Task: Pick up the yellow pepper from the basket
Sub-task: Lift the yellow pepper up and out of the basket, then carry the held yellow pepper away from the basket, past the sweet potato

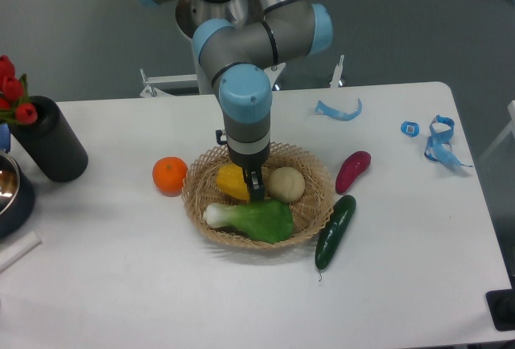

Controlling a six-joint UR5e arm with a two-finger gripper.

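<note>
So the gripper is clamped on the yellow pepper, right over the basket, potato alongside.

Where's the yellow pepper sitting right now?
The yellow pepper is in the basket, left of centre, with the gripper at its right edge, the potato beyond it and the leafy green vegetable in front.

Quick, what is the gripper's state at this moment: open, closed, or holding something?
Gripper: down in the basket at the yellow pepper; open or closed cannot be told.
</note>
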